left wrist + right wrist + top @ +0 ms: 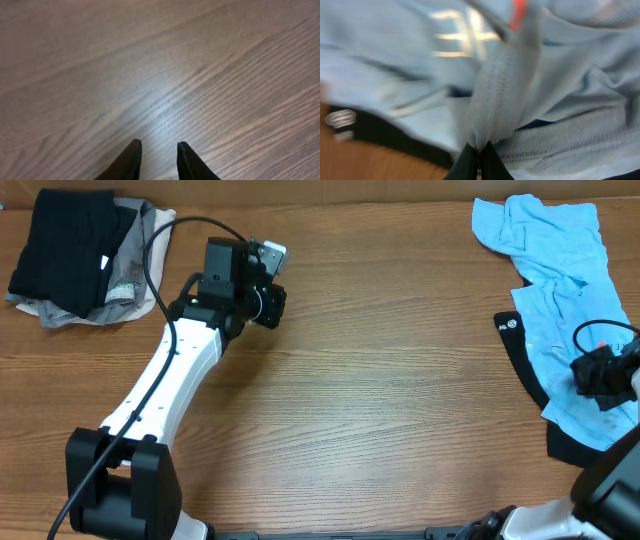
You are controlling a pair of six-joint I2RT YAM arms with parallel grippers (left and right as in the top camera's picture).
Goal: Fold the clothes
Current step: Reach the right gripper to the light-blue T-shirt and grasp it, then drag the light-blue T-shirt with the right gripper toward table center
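Right gripper (479,150): pinching a thin ridge of light blue T-shirt (560,75). Could slip free on lifting, or drag the black garment (385,132) beneath along.

Table (380,410): one.
Arms: two, namely left arm (170,380) and right arm (610,480).
Grippers: two, namely left gripper (157,147) and right gripper (479,150).
Garments: four.
- T-shirt (560,250), light blue: one, far right corner.
- Black: two, namely logo garment (522,355), right edge, and folded garment (65,250), far left corner.
- Grey garment (135,250): one, far left corner.
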